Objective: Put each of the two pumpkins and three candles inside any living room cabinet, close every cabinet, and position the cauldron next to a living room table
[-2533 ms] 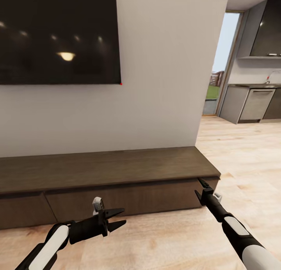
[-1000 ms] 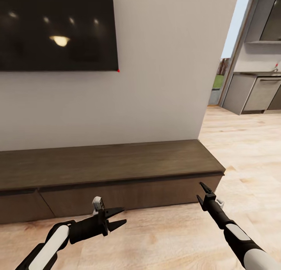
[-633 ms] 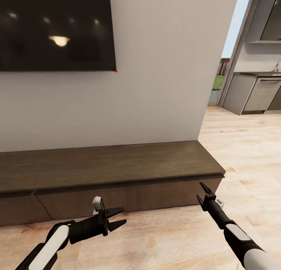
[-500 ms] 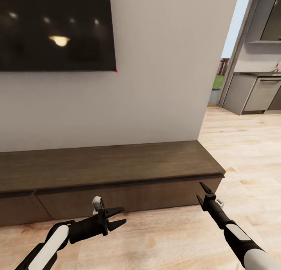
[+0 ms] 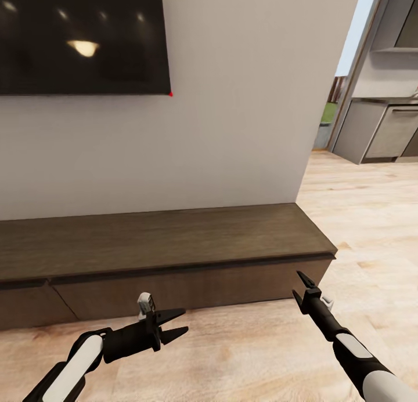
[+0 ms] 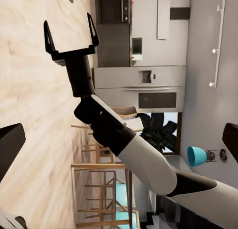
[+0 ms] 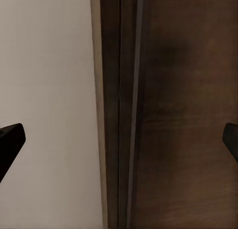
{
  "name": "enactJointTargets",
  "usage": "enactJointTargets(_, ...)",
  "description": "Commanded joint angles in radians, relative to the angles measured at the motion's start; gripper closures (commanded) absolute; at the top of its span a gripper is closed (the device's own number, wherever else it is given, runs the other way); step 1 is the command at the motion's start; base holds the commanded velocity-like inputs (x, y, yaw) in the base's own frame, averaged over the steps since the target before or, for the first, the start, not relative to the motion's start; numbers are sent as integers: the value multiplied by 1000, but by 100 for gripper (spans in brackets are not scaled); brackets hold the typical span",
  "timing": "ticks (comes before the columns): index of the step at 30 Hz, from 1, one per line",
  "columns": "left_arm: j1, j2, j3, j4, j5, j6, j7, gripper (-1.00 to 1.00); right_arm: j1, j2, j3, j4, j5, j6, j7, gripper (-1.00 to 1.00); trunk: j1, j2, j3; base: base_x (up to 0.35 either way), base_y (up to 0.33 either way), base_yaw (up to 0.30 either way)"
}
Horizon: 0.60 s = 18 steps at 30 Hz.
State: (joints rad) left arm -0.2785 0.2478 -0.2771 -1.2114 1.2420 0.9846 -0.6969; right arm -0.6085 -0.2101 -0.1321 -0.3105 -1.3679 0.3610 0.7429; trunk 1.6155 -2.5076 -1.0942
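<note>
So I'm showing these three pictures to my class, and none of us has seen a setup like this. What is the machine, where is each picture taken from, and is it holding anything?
This is a computer simulation of a wheeled robot with two arms. The big picture comes from a camera on its head, looking down over both arms. The left end effector and the right end effector are both open and hold nothing. In front of them stands a long, low dark-brown cabinet against a white wall, its drawers closed, under a dark screen. The other two pictures come from cameras on the wrists. The left wrist one looks across at the right end effector; the right wrist one looks closely at the cabinet.
</note>
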Motion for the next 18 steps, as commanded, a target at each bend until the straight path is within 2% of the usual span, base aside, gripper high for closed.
enactJointTargets(1, -1, 1, -1, 1, 1, 3, -3, -100, -1, 0, -1, 1, -8, 9, 1, -100, 0, 0, -1, 0, 0, 0)
enactJointTargets(8, -1, 1, 1, 0, 2, 3, -3, -100, -1, 0, -1, 1, -8, 9, 1, -100, 0, 0, -1, 4, 0, 0)
enactJointTargets(18, -1, 1, -1, 0, 3, 3, -3, -100, -1, 0, -1, 2, -5, 9, -2, -100, 0, 0, -1, 83, 0, 0)
